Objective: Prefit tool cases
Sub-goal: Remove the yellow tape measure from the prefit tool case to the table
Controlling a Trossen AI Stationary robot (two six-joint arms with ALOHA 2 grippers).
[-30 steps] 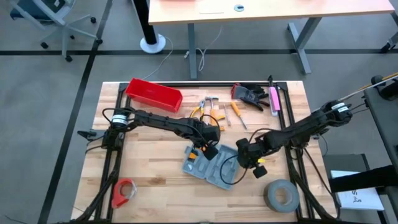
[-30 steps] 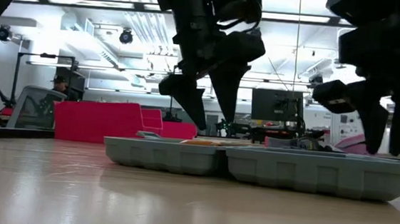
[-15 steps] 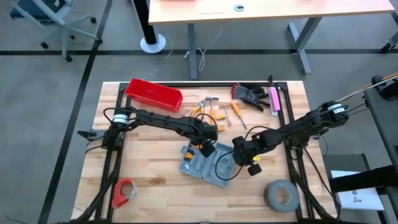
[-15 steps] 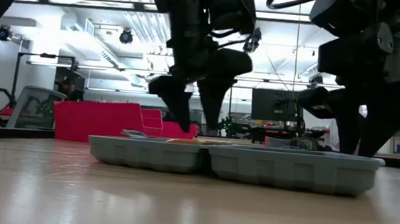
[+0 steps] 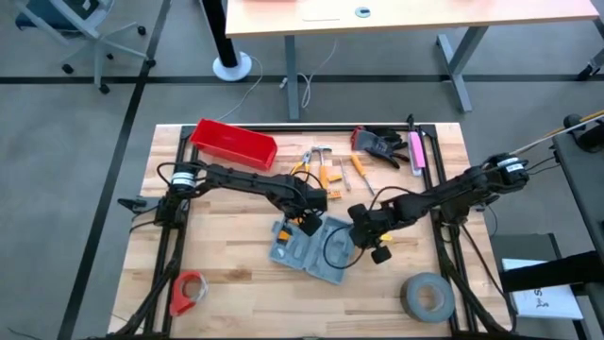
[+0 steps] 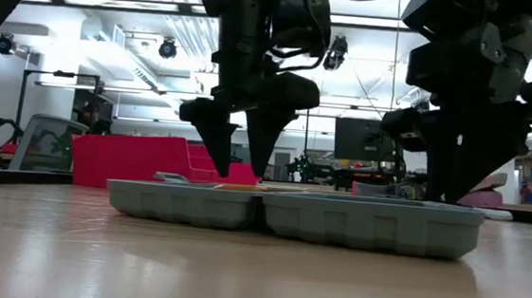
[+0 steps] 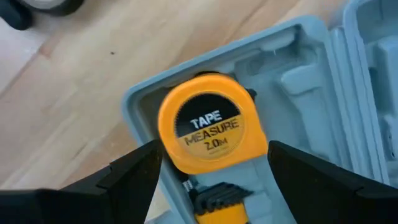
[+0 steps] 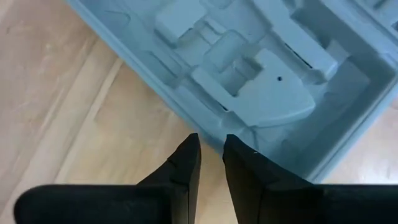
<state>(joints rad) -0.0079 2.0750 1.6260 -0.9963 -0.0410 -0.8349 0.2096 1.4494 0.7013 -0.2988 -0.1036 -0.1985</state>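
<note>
The grey-blue tool case [image 5: 311, 250] lies open and flat on the wooden table, both halves side by side [image 6: 289, 216]. A yellow tape measure [image 7: 211, 130] sits in a recess at one corner of the case's left half. My left gripper [image 5: 304, 224] hangs open just above it, one finger on each side, touching nothing [image 7: 214, 150]. My right gripper [image 5: 363, 234] stands at the right half's outer edge with its fingers almost together [image 8: 211, 142]. The right half's moulded recesses [image 8: 261, 74] hold nothing. My right gripper meets the case at the outer wall of its right half [image 8: 217, 152], coming from above and pointing down. The near-shut fingertips [image 8: 189, 149] stand against the rim from the outside. Whether the rim is pinched between them cannot be told. The case lies flat on the table.
A red bin [image 5: 233, 144] sits at the far left. Loose hand tools [image 5: 326, 170], black gloves [image 5: 382, 144] and a pink tool [image 5: 415, 151] lie along the far side. A grey tape roll [image 5: 427, 295] and a red tape roll [image 5: 187, 291] sit near the front edge.
My right gripper has moved toward the table's left and its fingers have closed slightly from an already narrow gap. The whole open case has slid flat toward the left with it. My left gripper has shifted left as well, staying over the tape measure.
</note>
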